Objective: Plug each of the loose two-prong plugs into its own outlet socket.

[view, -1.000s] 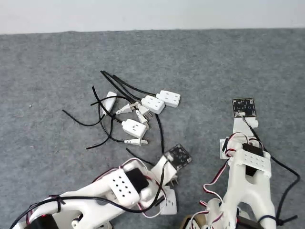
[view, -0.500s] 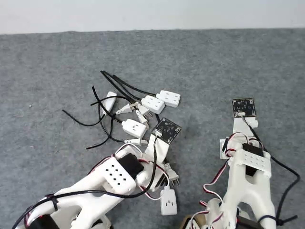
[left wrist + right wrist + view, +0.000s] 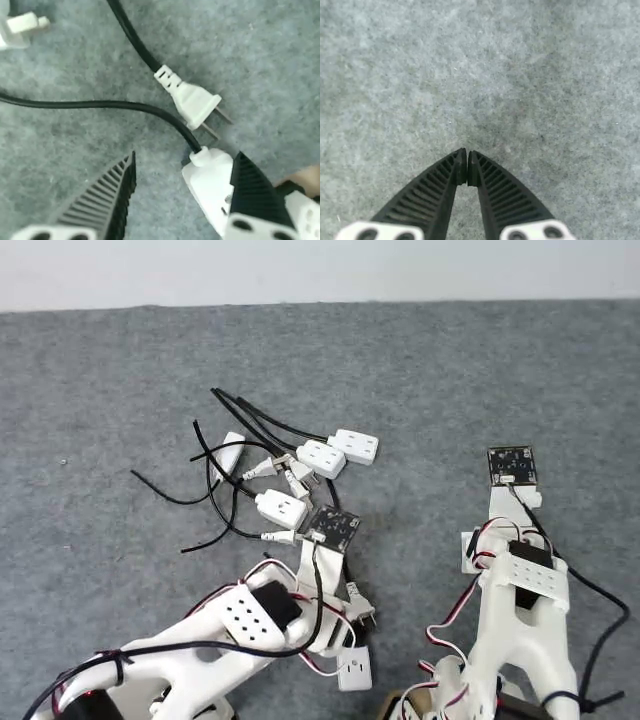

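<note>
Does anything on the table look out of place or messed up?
Nothing looks damaged or spilled. The short black cords lie crossed in a tangle on the grey carpeted table, far ends loose. One white two-prong plug and one white outlet socket lie apart from that heap, close by the left arm.

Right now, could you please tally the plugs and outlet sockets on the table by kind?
Outlet sockets: 4
Two-prong plugs: 5
White piece, kind unclear: 1
Total: 10
</note>
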{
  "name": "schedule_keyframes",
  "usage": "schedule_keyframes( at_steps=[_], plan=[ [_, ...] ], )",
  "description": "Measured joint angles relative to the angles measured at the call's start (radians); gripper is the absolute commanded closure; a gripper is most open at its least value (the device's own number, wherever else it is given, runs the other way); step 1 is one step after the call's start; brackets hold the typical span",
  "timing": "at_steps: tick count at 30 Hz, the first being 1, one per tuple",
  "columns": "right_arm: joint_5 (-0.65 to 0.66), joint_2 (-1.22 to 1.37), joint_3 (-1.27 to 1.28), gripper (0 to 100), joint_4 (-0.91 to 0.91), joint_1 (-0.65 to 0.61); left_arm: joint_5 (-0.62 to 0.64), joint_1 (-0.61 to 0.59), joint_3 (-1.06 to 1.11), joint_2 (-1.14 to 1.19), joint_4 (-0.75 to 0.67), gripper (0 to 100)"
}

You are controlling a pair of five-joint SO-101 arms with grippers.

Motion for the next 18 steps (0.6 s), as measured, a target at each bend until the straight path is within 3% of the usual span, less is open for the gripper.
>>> schedule_keyframes(
  at_steps=[9, 18],
  plan=[
    [0.0, 0.0, 0.0, 98.7, 0.0, 0.0, -0.006, 0.032, -0.006, 0.038, -0.008, 74],
    [0.0, 0.0, 0.0, 98.7, 0.0, 0.0, -0.006, 0.061, -0.245, 0.408, 0.092, 74]
  ],
)
